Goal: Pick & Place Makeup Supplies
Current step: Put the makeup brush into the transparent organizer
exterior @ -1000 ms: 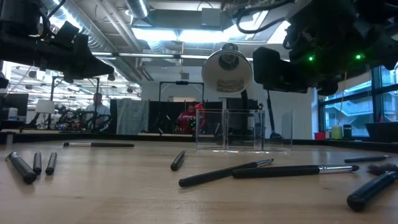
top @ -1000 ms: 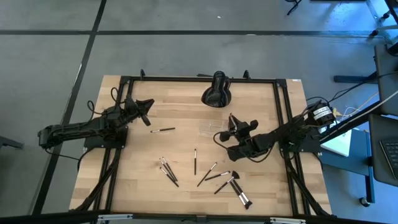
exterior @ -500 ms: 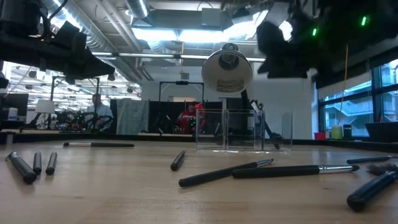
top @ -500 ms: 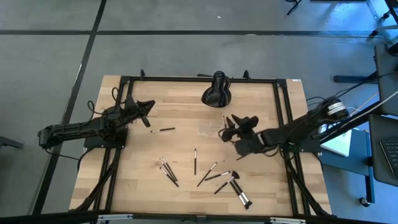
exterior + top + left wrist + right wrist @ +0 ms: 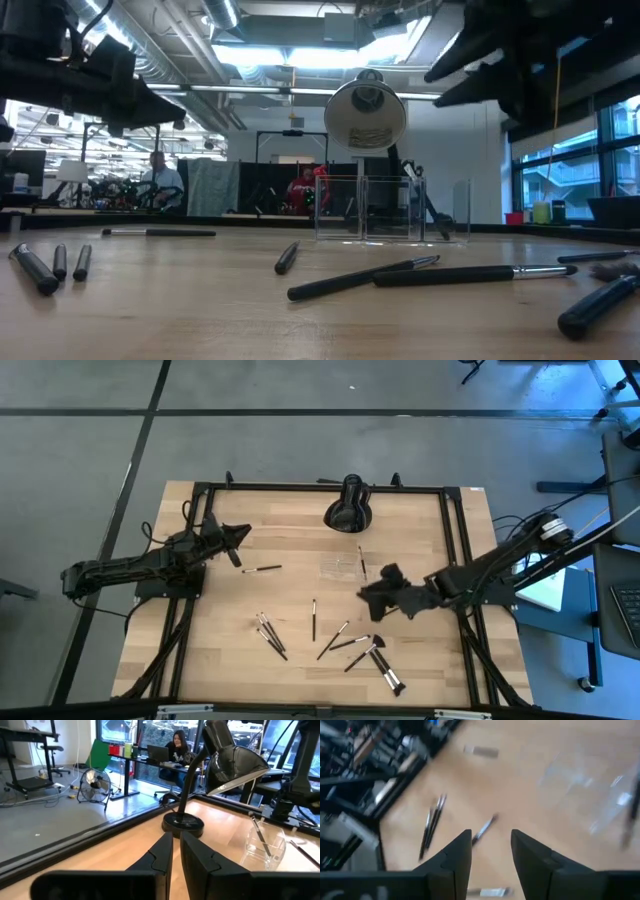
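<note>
Right gripper (image 5: 364, 593) fingers apart, empty, mid-table beside tray (image 5: 343, 567) | left gripper (image 5: 243, 532) fingers closed, table's left edge

The left gripper (image 5: 176, 851) is seen with its two dark fingers (image 5: 159, 854) pressed almost together above a pale wooden table (image 5: 125, 845). Straight ahead of the fingertips, a black desk lamp (image 5: 220, 760) is planted on its round base. Off to one side, a clear organiser tray (image 5: 265, 842) is seen with one makeup brush (image 5: 261, 836) leaning inside. Beyond the table, a seated person (image 5: 178, 746) is visible at a desk.
</note>
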Available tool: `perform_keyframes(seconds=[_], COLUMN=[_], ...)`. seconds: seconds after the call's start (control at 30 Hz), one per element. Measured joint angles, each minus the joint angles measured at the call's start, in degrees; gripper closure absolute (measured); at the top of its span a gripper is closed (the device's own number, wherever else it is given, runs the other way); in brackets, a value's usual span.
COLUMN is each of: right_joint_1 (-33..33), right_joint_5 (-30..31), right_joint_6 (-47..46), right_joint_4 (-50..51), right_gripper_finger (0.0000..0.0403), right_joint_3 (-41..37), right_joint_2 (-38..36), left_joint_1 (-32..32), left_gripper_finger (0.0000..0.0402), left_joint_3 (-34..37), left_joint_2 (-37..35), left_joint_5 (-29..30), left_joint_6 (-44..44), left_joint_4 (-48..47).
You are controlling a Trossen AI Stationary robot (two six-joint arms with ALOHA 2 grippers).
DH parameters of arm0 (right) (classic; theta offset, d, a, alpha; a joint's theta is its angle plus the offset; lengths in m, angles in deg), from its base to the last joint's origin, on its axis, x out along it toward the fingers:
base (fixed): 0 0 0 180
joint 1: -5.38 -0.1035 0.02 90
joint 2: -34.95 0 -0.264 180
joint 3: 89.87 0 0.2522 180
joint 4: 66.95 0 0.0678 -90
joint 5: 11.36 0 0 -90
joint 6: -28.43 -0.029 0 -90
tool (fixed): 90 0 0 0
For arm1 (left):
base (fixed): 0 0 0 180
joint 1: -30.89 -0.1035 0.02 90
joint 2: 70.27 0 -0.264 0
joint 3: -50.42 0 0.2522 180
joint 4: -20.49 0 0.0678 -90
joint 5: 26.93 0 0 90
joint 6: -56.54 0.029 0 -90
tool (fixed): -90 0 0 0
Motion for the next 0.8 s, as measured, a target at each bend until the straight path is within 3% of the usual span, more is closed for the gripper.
perform_keyframes(seconds=[0.13, 0.27, 0.47, 0.6, 0.8], right_joint_1=[-2.8, -3.8, -4.2, -4.2, -4.2], right_joint_5=[-4.1, -12.1, -21.7, -23.3, -23.9], right_joint_6=[-2.6, -2.1, 2.3, 9.6, 24.6], right_joint_4=[-4.5, -5.1, 12.8, 24.5, 25.6], right_gripper_finger=[0.0266, 0.0266, 0.0266, 0.0266, 0.0266], right_joint_3=[0.0, 0.7, 8.0, 15.4, 22.4], right_joint_2=[6.0, 12.5, 19.8, 22.0, 24.2], left_joint_1=[0.0, 0.0, 0.0, 0.0, 0.0], left_gripper_finger=[0.0368, 0.0368, 0.0368, 0.0368, 0.0368], left_joint_3=[0.0, 0.0, 0.0, 0.0, 0.0], left_joint_2=[0.0, 0.0, 0.0, 0.0, 0.0], left_joint_5=[0.0, 0.0, -1.4, -1.5, -1.5], left_joint_6=[-0.3, -0.8, -2.1, -3.1, -3.1], left_joint_4=[-0.6, -1.5, -1.5, -1.4, -1.4])
